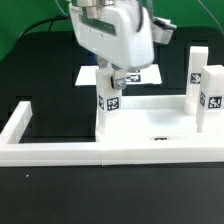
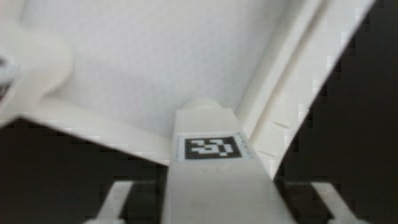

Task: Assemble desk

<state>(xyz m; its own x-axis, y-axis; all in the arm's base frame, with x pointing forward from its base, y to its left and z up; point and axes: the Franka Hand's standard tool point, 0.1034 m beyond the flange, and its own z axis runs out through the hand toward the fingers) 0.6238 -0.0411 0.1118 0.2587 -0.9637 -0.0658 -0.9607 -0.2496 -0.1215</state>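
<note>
1. Exterior view: the arm reaches down over the middle of the black counter (image 1: 40, 200). Its end effector (image 1: 112, 80) sits at the top of an upright white leg (image 1: 106, 98), whose tag faces the camera.
2. Exterior view: that leg stands at the desk top (image 1: 150, 125), at the corner on the exterior view's left. The desk top lies flat inside the low white border wall (image 1: 60, 152), against the wall's part on the exterior view's right. Two more legs (image 1: 205, 90) stand upright at the end of the desk top toward the exterior view's right, close beside each other. The marker board (image 1: 90, 73) lies flat behind the arm, toward the counter's far edge.
3. Wrist view: the two fingers (image 2: 125, 200) flank the tagged leg (image 2: 214, 165), one on each side. The jaws are partly closed and appear to clamp it. The desk top's rim (image 2: 294, 70) runs just beside the leg, with the tray floor beyond.
4. Risk, as I judge it: whether the leg's foot is seated in the corner socket is hidden. If it is off-centre, pressing or twisting could jam it on the rim, tilt it, or push the desk top along the wall.
5. A grip this high on the leg may let it pivot or slip between the fingers under load.
</note>
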